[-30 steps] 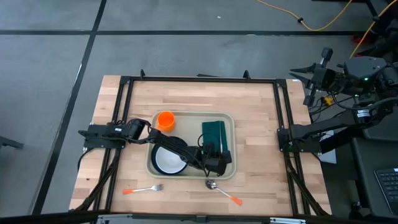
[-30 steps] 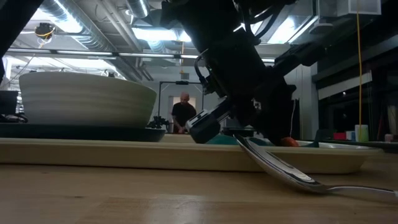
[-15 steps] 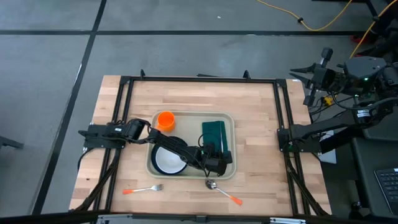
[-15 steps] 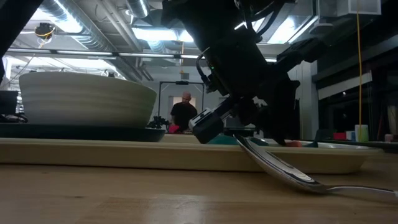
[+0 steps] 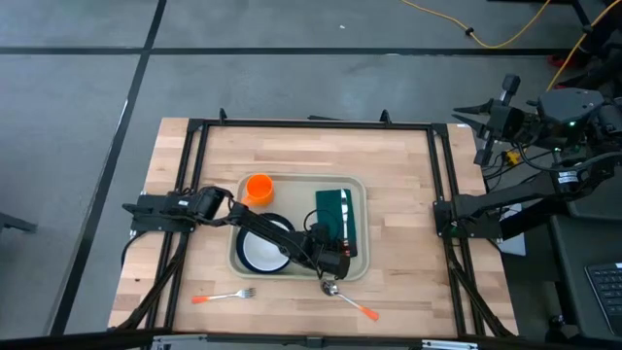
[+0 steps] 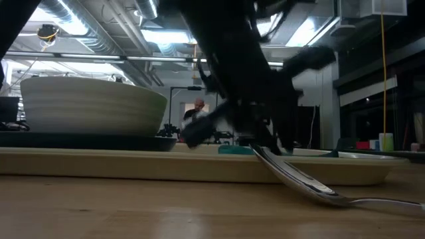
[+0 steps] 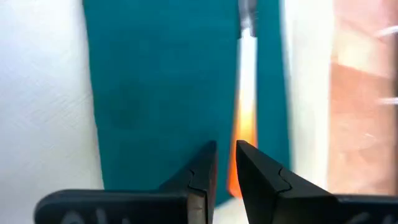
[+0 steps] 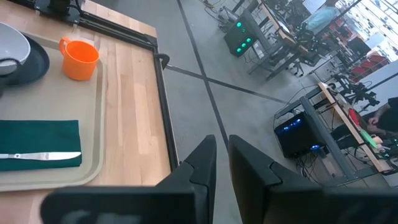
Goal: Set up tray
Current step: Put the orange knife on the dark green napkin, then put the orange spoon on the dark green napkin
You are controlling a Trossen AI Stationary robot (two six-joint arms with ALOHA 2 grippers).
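Observation:
The pale beige tray (image 5: pixel 235 219) lies mid-table. It carries an orange cup (image 5: pixel 258 188), a white bowl (image 5: pixel 263 253) on a dark plate, and a dark green napkin (image 5: pixel 333 216). A knife (image 5: pixel 347 233) with an orange handle (image 7: pixel 244 124) lies along the napkin (image 7: pixel 155 93), blade toward the far edge. My left gripper (image 5: pixel 335 253) hovers over the tray's near right corner, fingers (image 7: pixel 227 152) almost together just short of the handle's near end. My right gripper (image 5: pixel 483 124) waits slightly open beyond the table's right far corner (image 8: pixel 222 146). My left gripper's fingertips stand at the near end of the knife's orange handle (image 7: pixel 235 183), pointing toward the far edge along the knife. Whether they touch it, I cannot tell; the picture is smeared there. The knife lies flat on the napkin.
A fork (image 5: pixel 224 296) and a spoon (image 5: pixel 348 297), both orange-handled, lie on the bare wood near the table's near edge. In the low view the spoon's bowl (image 6: pixel 302 182) rests against the tray's rim (image 6: pixel 133 162). A black frame (image 5: pixel 311 124) runs around the table.
My left gripper has drawn back toward the table's near edge and slightly left, quickly in the last half second. It has let go of the knife, which now lies on the napkin's right side. The napkin and tray have stayed in place.

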